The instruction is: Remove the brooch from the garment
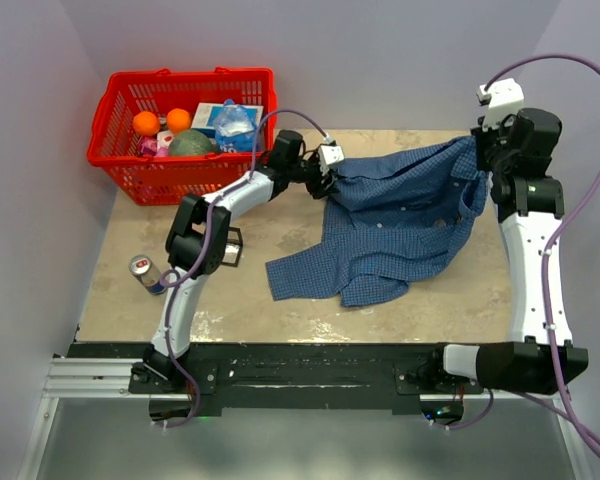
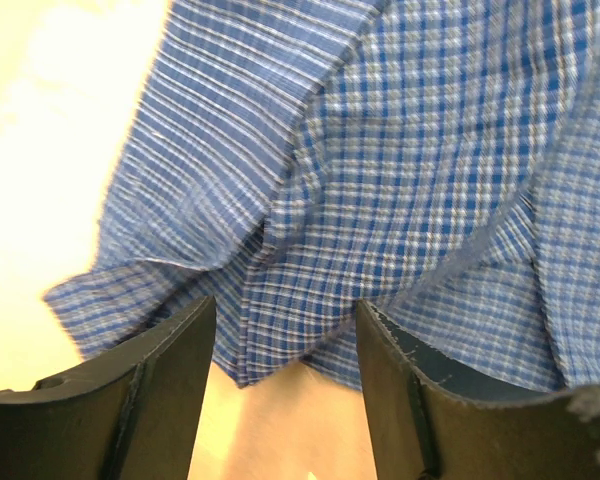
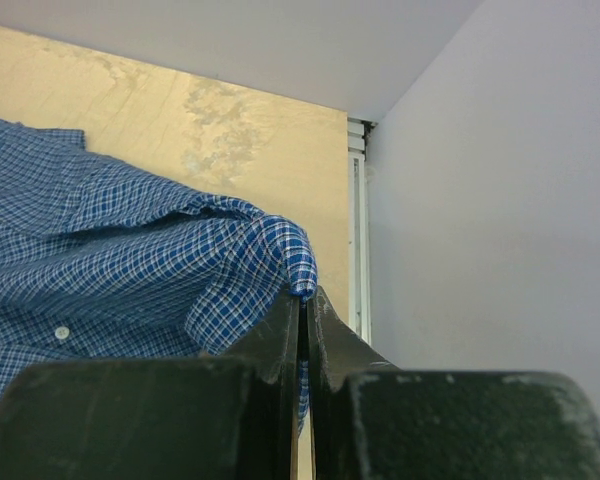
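The garment (image 1: 400,220), a blue checked shirt, hangs from my raised right gripper, its lower part on the table right of centre. My right gripper (image 1: 483,160) is shut on a fold of its upper right edge (image 3: 302,275), with cloth pinched between the jaws. My left gripper (image 1: 325,180) is open at the shirt's upper left edge; in the left wrist view the cloth's hem (image 2: 280,350) hangs between the two fingers, touching neither visibly. A small white button (image 3: 62,332) shows in the right wrist view. The brooch is not visible in any view.
A red basket (image 1: 130,165) with oranges and packets stands at the back left. A drink can (image 1: 146,272) stands at the left edge, beside a small dark frame (image 1: 232,246). Walls close in on both sides.
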You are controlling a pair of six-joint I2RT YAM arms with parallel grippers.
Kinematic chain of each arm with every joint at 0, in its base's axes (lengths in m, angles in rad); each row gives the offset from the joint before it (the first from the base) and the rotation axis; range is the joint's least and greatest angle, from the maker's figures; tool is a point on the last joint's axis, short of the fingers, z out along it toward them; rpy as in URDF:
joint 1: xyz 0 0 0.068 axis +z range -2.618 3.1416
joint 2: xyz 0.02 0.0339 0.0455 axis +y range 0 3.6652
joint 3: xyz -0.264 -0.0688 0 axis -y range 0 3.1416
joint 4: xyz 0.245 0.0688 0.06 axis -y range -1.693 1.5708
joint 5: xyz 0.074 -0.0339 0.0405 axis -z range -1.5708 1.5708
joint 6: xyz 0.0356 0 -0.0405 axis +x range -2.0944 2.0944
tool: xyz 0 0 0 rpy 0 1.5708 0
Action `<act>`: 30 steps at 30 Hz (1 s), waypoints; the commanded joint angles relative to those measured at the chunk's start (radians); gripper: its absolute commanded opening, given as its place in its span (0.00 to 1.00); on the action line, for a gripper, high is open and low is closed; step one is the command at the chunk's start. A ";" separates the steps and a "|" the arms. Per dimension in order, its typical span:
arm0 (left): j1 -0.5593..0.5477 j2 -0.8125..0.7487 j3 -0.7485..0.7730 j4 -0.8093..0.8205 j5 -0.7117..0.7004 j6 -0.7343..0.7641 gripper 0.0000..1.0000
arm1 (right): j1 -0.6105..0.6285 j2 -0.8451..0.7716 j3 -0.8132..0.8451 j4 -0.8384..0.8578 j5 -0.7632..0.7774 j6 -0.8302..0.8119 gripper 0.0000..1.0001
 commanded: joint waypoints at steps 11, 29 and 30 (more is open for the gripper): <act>-0.027 0.121 0.143 0.064 0.149 -0.140 0.59 | -0.005 -0.098 -0.074 -0.011 -0.009 0.027 0.00; -0.066 0.163 0.218 0.054 -0.022 -0.133 0.00 | -0.007 -0.084 -0.087 0.009 0.004 0.041 0.00; -0.066 0.103 0.198 0.057 -0.025 -0.124 0.00 | -0.007 -0.084 -0.091 0.018 0.010 0.037 0.00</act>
